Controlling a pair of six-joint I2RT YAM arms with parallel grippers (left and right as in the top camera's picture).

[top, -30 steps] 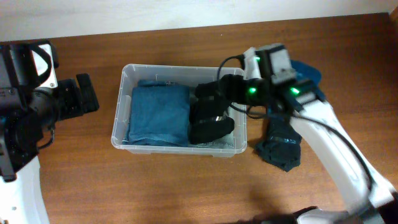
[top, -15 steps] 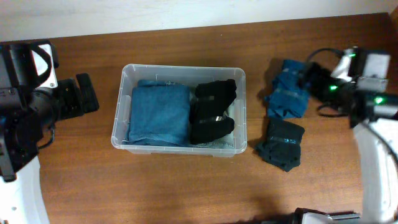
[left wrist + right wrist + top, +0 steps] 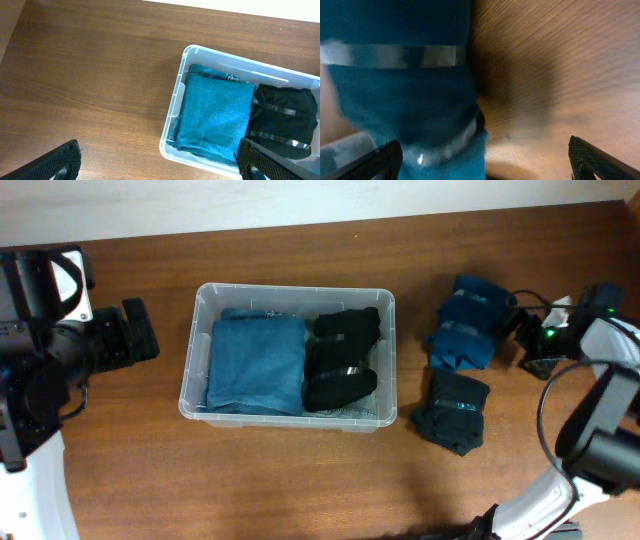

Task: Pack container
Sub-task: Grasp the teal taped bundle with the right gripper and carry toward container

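The clear plastic container (image 3: 200, 350) sits mid-table and holds a folded blue towel (image 3: 256, 363) on the left and black folded garments (image 3: 342, 360) on the right. It also shows in the left wrist view (image 3: 172, 122). My left gripper (image 3: 160, 167) is open and empty, left of the container. My right gripper (image 3: 482, 160) is open, low over a blue folded garment (image 3: 400, 75) that lies on the table right of the container (image 3: 465, 330). A dark teal garment (image 3: 452, 412) lies in front of it.
The table's far edge meets a white wall (image 3: 300, 200). The right arm's base stands at the bottom right (image 3: 600, 460). The left arm's body (image 3: 40, 350) fills the left side.
My right arm has pulled out of the container and swung to the far right, leaving the black garments inside. It now hangs by the blue garment. The left arm has not moved.
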